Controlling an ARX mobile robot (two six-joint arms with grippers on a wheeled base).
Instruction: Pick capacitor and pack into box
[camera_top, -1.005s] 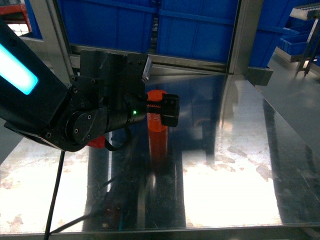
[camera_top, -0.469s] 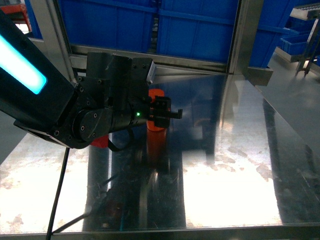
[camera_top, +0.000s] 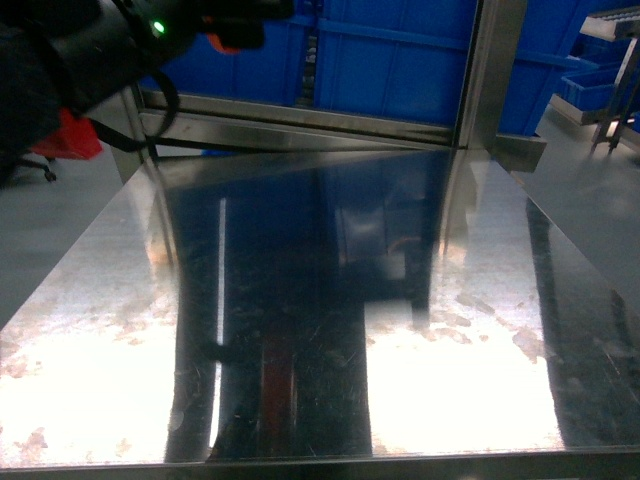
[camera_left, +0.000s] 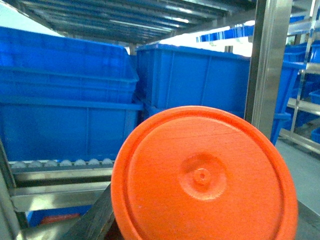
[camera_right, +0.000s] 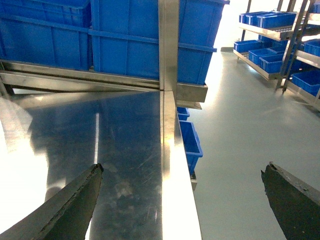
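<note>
The left end effector (camera_top: 235, 25) was at the top left of the head view, closed around the orange capacitor (camera_left: 202, 177), a cylinder whose round matte end cap, with a raised rim and a small central dimple, covered the lower middle and right of the left wrist view. The right end effector (camera_right: 182, 200) was spread wide and held nothing, its dark rough fingers (camera_right: 70, 202) above the scratched, glossy steel worktop (camera_top: 420, 340). Ribbed blue plastic bins (camera_right: 125, 35) stood behind.
</note>
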